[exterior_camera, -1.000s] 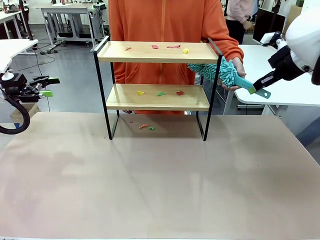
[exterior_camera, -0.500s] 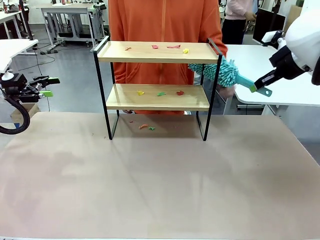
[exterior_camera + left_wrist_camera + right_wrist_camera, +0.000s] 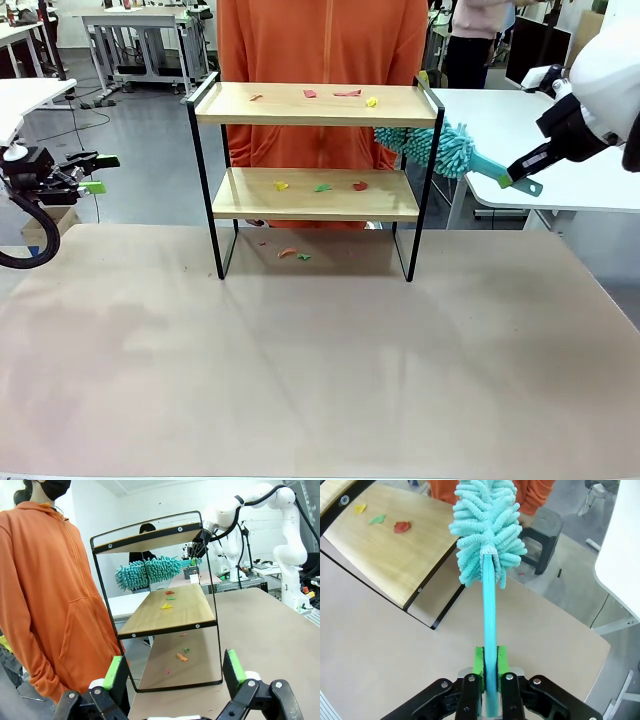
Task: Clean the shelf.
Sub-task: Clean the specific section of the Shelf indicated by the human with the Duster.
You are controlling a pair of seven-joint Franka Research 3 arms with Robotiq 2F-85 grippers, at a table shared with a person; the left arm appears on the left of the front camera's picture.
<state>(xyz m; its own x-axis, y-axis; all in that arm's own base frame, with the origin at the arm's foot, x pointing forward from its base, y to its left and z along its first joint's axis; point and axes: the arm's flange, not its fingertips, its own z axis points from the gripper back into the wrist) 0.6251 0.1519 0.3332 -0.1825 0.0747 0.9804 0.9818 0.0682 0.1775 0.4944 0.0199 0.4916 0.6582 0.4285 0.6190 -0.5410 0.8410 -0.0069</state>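
Front view first: shelf (image 3: 300, 103) where?

Upright at the far middle of the bench (image 3: 320, 380), right in front of a person (image 3: 320, 40) in orange. Coloured scraps (image 3: 318, 186) on both boards, plus a few on the bench underneath.

And the duster (image 3: 432, 148)?

At the shelf's right end, fluffy head level with the gap between the boards. Just beside the frame, not inside it. Held around the middle of the handle, probably for reach along the boards without bringing the arm into the frame.

Gripped how?

Clamped narrow by the right end effector (image 3: 517, 172), green pads either side of the teal handle, plain from the right wrist. Handle at a steep angle across the fingers, but a push should carry the head straight along a board.

And the left end effector (image 3: 92, 172)?

Spread wide, holding nothing, well left of the shelf and facing its end. Likely out there to leave the sweep room.

Progress?

Barely begun, by the look of it: scraps all unswept. Worth minding the black end rail for a snag.
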